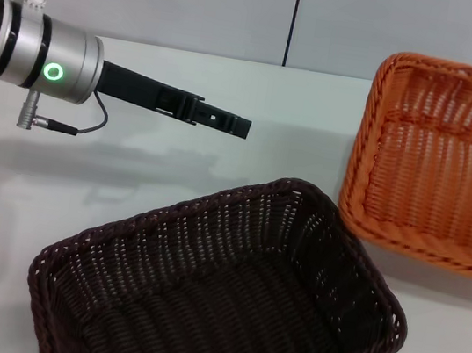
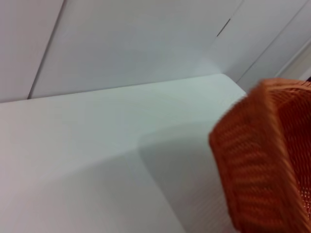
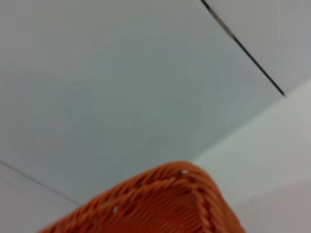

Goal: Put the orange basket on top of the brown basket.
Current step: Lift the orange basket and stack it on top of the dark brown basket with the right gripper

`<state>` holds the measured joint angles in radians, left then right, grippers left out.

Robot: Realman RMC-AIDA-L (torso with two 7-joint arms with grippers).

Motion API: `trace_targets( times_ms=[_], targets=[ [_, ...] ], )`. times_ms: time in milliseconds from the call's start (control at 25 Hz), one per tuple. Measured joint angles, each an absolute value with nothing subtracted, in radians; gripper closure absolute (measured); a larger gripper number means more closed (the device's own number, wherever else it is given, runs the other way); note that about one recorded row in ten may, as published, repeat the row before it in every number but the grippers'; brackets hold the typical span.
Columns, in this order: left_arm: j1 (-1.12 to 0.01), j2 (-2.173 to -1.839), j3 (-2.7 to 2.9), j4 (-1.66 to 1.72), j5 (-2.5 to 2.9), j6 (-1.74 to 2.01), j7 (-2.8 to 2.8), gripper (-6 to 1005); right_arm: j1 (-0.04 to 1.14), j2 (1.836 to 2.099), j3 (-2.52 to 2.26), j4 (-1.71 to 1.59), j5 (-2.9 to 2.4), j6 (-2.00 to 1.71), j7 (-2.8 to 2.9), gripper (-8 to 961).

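While my head view shows the left gripper [image 1: 226,123] hovering above the tabletop [image 1: 176,159] with fingers looking closed on nothing, the orange basket [image 1: 438,162] just beside the brown basket [image 1: 228,291], both wrist views show only orange wicker [image 2: 262,160] [image 3: 160,204], so, with the right gripper's fingers hidden, I fear a blind grab could slip.

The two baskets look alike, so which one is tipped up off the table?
The orange basket, at the robot's right. It stands tilted, its open side facing the camera, while the brown basket in front sits flat. The left end effector hovers away from both.
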<state>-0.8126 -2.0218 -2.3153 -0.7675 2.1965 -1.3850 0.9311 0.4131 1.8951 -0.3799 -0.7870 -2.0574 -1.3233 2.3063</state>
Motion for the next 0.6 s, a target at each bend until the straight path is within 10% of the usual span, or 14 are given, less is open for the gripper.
trace_targets(
  times_ms=[600],
  targets=[
    [-0.772,-2.022,-2.315,-0.778,2.093,-1.341,0.980,138,0.400,1.955,-0.327,-0.781,-1.854,-1.250,2.131,710]
  ],
)
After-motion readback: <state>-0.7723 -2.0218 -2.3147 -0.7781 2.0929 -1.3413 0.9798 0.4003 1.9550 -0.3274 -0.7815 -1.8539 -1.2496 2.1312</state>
